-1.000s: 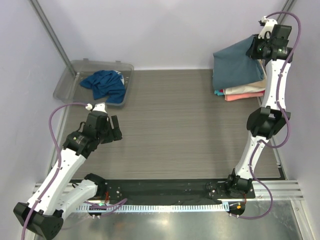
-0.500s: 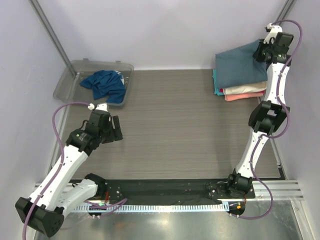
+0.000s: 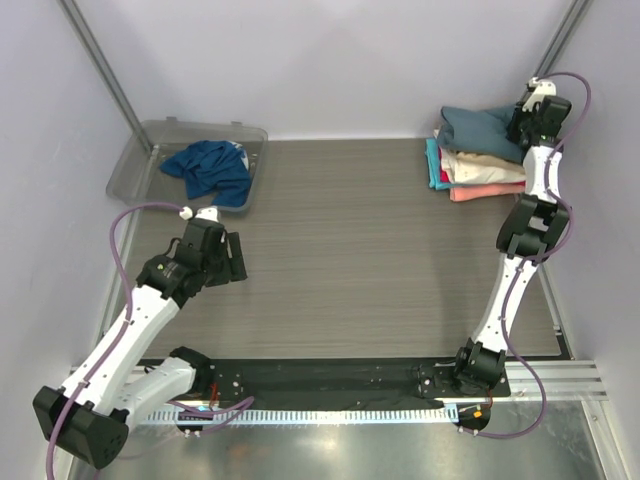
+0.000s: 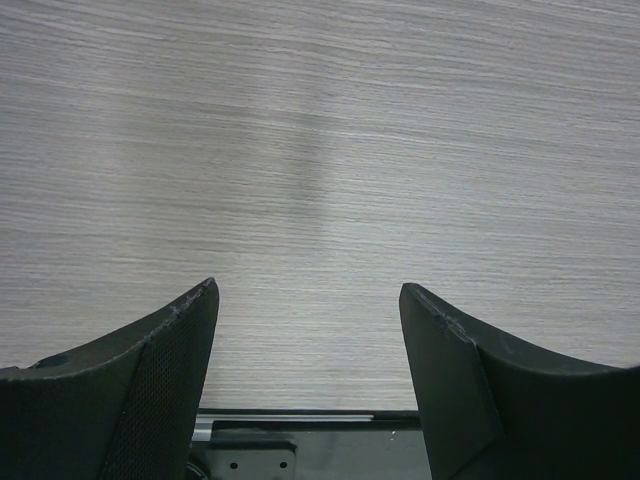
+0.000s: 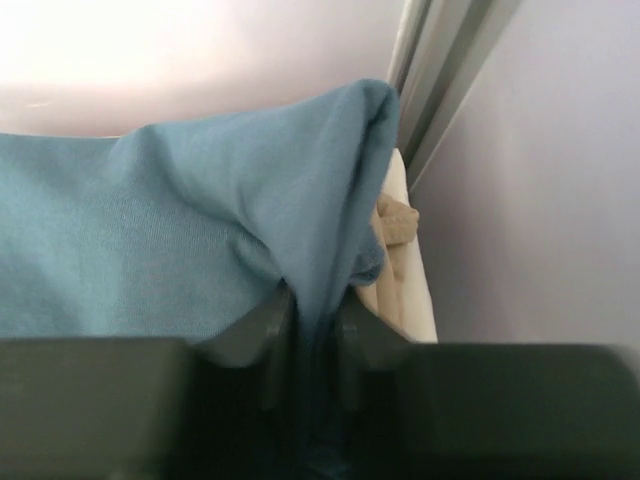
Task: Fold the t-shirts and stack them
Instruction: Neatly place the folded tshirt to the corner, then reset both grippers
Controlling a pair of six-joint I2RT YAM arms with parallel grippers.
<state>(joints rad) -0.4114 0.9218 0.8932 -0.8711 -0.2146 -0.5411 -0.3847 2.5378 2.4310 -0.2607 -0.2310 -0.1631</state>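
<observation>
Right pincer has its two fingers pressed together on a fold of the blue shirt. It is far out at about 1 o'clock on the table, close to the wall. The blue shirt lies on top of the stack of folded shirts. It looks lumpy, not flat. In the wrist view the cloth bunches up by the pincer, and a tan shirt peeks out under it next to a metal post.

Here is what could go wrong. If the pincer pulls back before it opens, the cloth may come with it and the blue shirt may slide off. A hard tug could tip the whole stack too. If it lets go with the cloth bunched like this, the fold may pop open and the top will be messy.

Left pincer is spread wide over bare table at about 8 o'clock, holding nothing. At 10 o'clock a dark blue shirt sits crumpled in the tub, not yet folded.
</observation>
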